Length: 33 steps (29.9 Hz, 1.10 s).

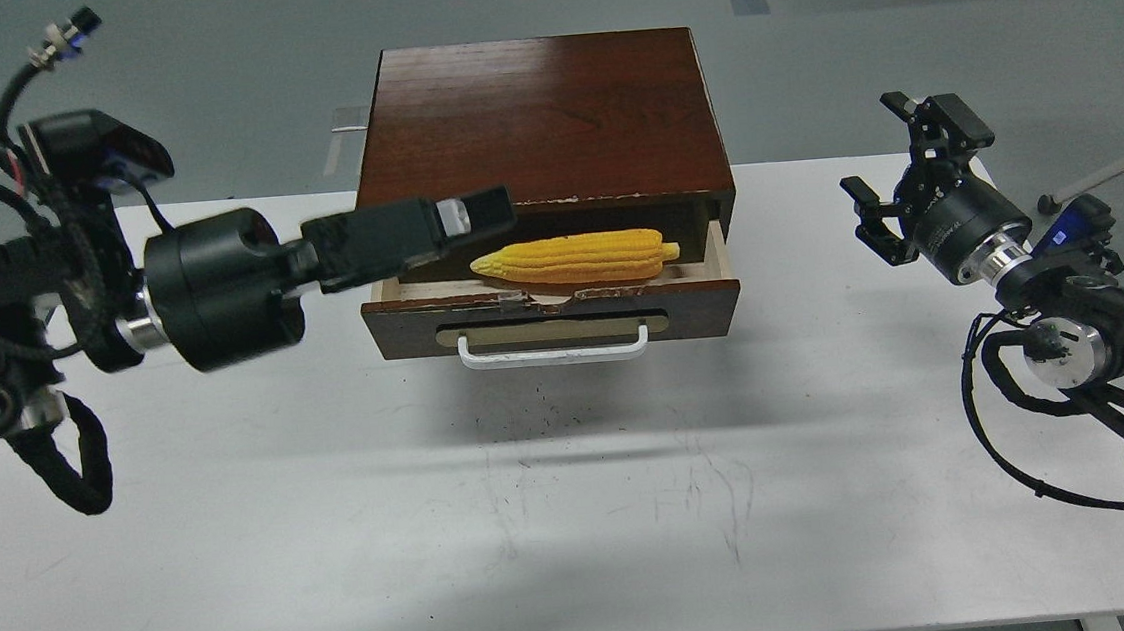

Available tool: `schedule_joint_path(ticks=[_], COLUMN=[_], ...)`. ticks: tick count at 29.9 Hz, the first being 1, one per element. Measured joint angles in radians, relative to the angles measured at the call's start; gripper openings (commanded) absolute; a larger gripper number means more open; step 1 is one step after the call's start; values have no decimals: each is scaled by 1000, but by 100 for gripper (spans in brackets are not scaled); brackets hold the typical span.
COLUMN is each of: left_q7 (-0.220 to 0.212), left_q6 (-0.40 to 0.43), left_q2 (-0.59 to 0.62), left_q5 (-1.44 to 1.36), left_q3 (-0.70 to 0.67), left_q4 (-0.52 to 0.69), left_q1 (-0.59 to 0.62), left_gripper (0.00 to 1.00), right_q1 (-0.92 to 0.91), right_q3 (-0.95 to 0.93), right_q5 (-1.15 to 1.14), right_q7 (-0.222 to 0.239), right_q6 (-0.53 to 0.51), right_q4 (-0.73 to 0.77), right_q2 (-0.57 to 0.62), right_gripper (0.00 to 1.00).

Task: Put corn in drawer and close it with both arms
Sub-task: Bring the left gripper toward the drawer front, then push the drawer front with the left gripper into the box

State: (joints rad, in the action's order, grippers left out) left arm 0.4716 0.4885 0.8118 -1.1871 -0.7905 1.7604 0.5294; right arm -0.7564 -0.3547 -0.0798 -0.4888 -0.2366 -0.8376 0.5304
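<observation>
The yellow corn (573, 257) lies lengthwise inside the open drawer (552, 318), pointed end to the left. The drawer is pulled out a little from the dark wooden cabinet (536, 117) and shows its white bar handle (553, 348). My left gripper (479, 212) reaches in from the left, pointing right, with its tip over the drawer's left part, just up and slightly right of the corn's tip. It is seen edge-on, so its fingers cannot be told apart. My right gripper (899, 164) is open and empty, held above the table well to the right of the cabinet.
The cabinet stands at the back middle of a white table (578, 515). My left arm's wrist and cables (209, 288) hang over the table's left side. My right arm's elbow and cables (1067, 356) are over the right edge.
</observation>
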Motion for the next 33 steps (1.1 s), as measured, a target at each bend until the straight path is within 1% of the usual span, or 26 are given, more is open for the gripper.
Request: schedule_joint_path(ticks=[3,8,13,16,19,25,33], left_q7=[-6,-44,-129,-163,-188,-206,-211], left_q6=[0,0,0,0,0,0,0], left_q2=[-34,-71,-127,-155,-176,-198,-214], left_q5=[-52,-133,-154,-172,-196,-215,-215], left_q3=[4,6,6,5,5,6,6], left_q4=[-1,-26,-80,-123,-161,-198,-245], left_q1=[-77,-182,-245,-249,-250,-251,-224], left_gripper=[0,0,0,0,0,0,0], right_q1=[1,6,10,11,12,18,25], right_q3=[0,1,1,1,1,1,1], right_q5=[0,0,0,0,0,0,0], right_q7=[0,0,0,0,0,0,0], right_q6=[0,1,1,1,1,1,1], right_q4=[0,-1,-2,-2,-2,-3,-6], right_q2=[4,14,19,20,24,38,53], right_gripper=[100,100,100,100,100,100,100])
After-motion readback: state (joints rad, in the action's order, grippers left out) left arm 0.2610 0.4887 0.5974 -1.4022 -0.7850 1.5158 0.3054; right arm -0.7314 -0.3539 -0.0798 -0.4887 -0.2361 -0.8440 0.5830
